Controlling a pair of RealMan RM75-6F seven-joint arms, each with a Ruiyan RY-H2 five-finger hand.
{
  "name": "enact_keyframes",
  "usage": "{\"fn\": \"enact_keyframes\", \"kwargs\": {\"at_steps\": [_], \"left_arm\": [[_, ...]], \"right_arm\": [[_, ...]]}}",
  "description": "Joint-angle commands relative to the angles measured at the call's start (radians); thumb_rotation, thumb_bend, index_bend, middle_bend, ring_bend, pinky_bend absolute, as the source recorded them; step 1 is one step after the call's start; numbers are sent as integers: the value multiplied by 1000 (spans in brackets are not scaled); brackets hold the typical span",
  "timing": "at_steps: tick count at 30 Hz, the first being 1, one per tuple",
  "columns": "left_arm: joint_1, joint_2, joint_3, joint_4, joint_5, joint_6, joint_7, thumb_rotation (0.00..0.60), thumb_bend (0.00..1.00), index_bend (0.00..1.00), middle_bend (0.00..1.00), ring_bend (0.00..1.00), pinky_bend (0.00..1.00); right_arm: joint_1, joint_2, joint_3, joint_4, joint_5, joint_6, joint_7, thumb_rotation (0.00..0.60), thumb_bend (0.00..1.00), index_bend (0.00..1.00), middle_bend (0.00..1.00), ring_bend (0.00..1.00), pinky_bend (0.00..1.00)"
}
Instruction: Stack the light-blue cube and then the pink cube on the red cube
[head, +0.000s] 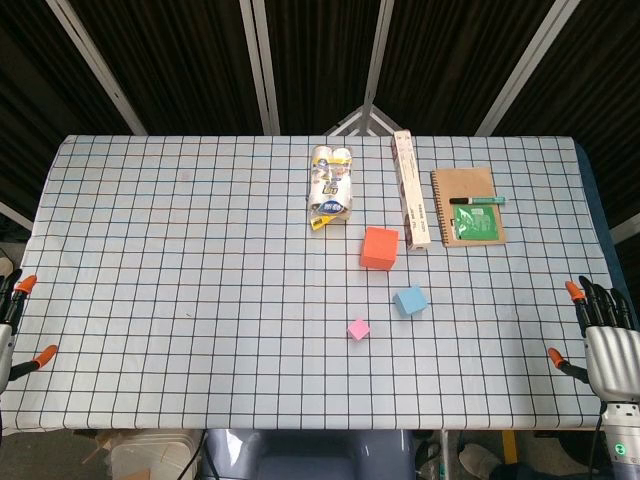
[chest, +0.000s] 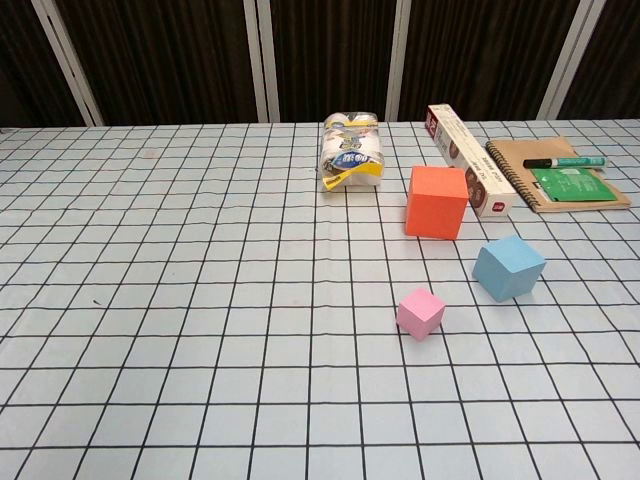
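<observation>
While both the left hand and right hand rest spread and empty at the bench edges, a long box and wrapped pack stand behind the red cube.

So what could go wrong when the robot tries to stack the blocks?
The light-blue cube sits close to the red cube, so the right hand might bump the red one while grabbing it. The pink cube is the smallest, so it may slip from big fingers. The long box lies right beside the red cube, so a hand lowering a block could knock it.
</observation>
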Motion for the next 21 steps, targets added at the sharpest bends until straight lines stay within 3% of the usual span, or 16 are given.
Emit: {"fn": "enact_keyframes", "kwargs": {"at_steps": [1, 21], "left_arm": [[0, 0, -2, 0, 3, 4, -1, 600, 163, 36, 0, 0, 0], [1, 2, 0, -4, 9, 9, 1, 600, 163, 35, 0, 0, 0]], "right_arm": [[0, 0, 1, 0, 1, 1, -1, 600, 254, 0, 0, 0, 0], [16, -16, -10, 3, 2, -35, -42, 600, 254, 0, 0, 0, 0]]}}
